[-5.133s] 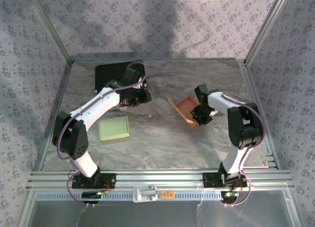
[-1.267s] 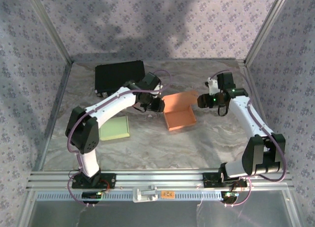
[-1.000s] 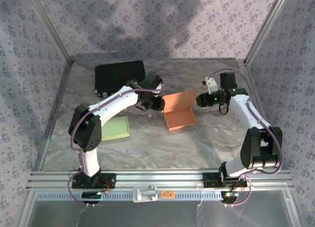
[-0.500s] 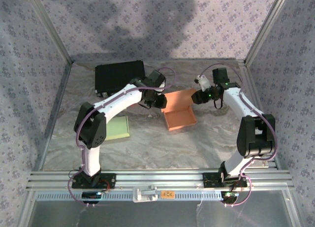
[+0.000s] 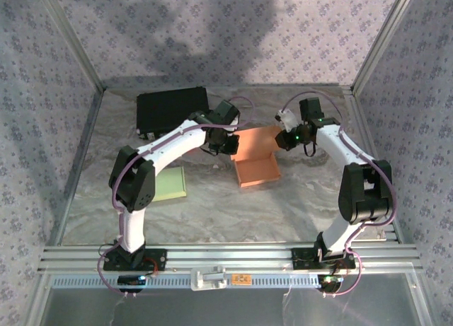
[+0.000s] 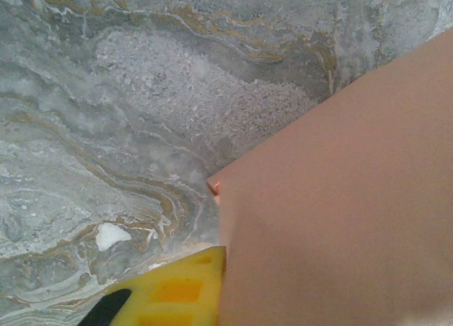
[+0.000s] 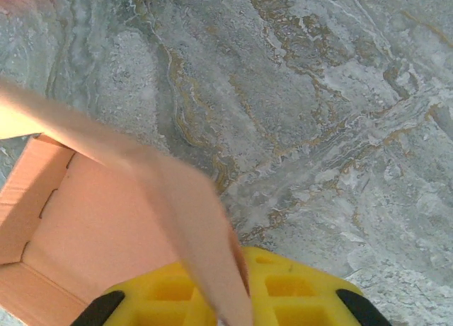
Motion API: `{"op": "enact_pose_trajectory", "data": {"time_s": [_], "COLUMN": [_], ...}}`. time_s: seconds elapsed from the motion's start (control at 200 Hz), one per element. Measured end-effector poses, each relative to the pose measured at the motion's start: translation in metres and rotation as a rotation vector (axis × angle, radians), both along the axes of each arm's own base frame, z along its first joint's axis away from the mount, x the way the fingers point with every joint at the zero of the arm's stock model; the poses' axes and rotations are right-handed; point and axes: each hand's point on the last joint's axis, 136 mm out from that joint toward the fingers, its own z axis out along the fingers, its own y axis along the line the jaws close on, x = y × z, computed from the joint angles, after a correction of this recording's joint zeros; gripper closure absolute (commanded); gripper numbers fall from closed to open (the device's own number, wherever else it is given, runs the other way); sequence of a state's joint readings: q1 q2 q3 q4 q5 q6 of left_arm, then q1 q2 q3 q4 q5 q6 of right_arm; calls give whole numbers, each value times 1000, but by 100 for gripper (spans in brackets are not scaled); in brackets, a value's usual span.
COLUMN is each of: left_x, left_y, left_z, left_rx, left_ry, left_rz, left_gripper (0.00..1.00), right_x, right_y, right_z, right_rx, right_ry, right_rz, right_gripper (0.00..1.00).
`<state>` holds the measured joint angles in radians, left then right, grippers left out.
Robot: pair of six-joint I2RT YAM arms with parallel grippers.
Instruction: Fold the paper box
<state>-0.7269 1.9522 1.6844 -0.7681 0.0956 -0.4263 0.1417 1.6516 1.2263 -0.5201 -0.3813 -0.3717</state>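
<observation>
The orange paper box (image 5: 256, 169) lies open in the middle of the marble table, its lid flap (image 5: 259, 139) raised at the far side. My left gripper (image 5: 231, 144) is at the flap's left edge. In the left wrist view, one yellow finger (image 6: 177, 290) presses against the flap (image 6: 340, 199); the other finger is hidden behind it. My right gripper (image 5: 287, 140) is at the flap's right edge. In the right wrist view, the flap's edge (image 7: 191, 220) runs between the two yellow fingers (image 7: 297, 290), shut on it, with the box's inside (image 7: 92, 234) to the left.
A black case (image 5: 172, 108) lies at the back left, just behind the left arm. A pale green pad (image 5: 164, 183) lies on the table at the left front. Patterned walls and metal posts (image 5: 371, 50) close in the table.
Both grippers have moved in on the raised flap from left and right, and their jaws have closed on its two side edges. The box has turned and shifted a little.
</observation>
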Motion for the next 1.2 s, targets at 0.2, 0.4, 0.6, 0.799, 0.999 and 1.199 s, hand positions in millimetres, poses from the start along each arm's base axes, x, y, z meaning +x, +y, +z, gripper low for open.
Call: {"op": "enact_pose_trajectory", "data": {"time_s": [0.2, 0.4, 0.6, 0.799, 0.999, 1.199], "left_x": [5, 9, 16, 22, 33, 50], "left_y": [0, 2, 3, 5, 4, 7], "left_z": [5, 1, -8, -6, -1, 11], "left_rx": [4, 30, 37, 30, 4, -18], "left_ry": [-21, -24, -12, -22, -54, -100], "left_rz": [14, 25, 42, 51, 68, 102], "left_gripper": [96, 100, 100, 100, 100, 100], "right_x": [1, -2, 1, 7, 14, 20], "right_y": [5, 18, 19, 24, 31, 40], "right_z": [2, 2, 3, 11, 26, 25], "right_rx": [-8, -24, -20, -8, 36, 68], "right_ry": [0, 2, 14, -6, -62, -105], "right_rz": [-17, -22, -103, -209, -325, -410], "right_gripper": [100, 100, 100, 100, 100, 100]}}
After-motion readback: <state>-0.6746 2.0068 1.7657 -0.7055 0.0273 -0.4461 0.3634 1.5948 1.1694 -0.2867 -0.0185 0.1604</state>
